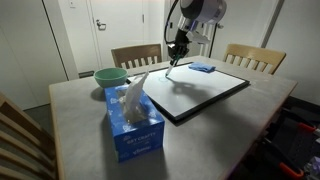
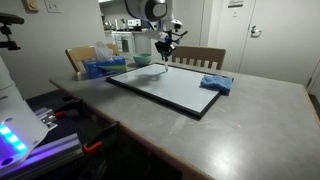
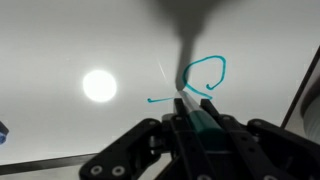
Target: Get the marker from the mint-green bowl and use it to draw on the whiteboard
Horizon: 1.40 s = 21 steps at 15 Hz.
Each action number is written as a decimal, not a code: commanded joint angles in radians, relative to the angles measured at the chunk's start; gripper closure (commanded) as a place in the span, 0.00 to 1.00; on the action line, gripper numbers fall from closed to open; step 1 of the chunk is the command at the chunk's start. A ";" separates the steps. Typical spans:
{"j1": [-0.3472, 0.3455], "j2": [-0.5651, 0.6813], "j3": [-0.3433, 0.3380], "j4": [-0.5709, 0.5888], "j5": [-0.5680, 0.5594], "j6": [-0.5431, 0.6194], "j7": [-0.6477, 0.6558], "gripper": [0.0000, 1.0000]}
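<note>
In the wrist view the hand (image 3: 190, 118) is clamped tight on the marker (image 3: 203, 118). The tip looks like it is touching the board (image 3: 60, 50). A blue-green loop (image 3: 207, 72) with a short tail is on the white, just by the tip. A round spot of light (image 3: 100, 86) shines beside it. In an exterior view the hand (image 1: 179, 52) hangs over the far side of the board (image 1: 200, 95), near the blue cloth (image 1: 202, 68) that lies on a corner of it. The bowl (image 1: 110, 75) sits well apart, behind the tissue box (image 1: 133, 120). The marker is not in it; the hand has it. In an exterior view from another spot the hand (image 2: 165, 48) is low over the far edge of the board (image 2: 170, 90), and the cloth (image 2: 215, 83) lies off to the side. The worktop (image 2: 250, 125) is grey all around. Things could go wrong from here. If the hand pushes down too hard, the marker could tip or slide in the grip. If it lifts, the line would break. If it drifts past the black frame, it would mark the worktop, and going sideways could bump the cloth.
</note>
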 commanded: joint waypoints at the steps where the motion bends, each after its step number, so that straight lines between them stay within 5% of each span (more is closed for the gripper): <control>1: -0.025 -0.007 0.016 -0.007 0.038 -0.031 -0.028 0.95; 21: -0.048 -0.038 -0.002 -0.006 0.122 -0.197 -0.030 0.95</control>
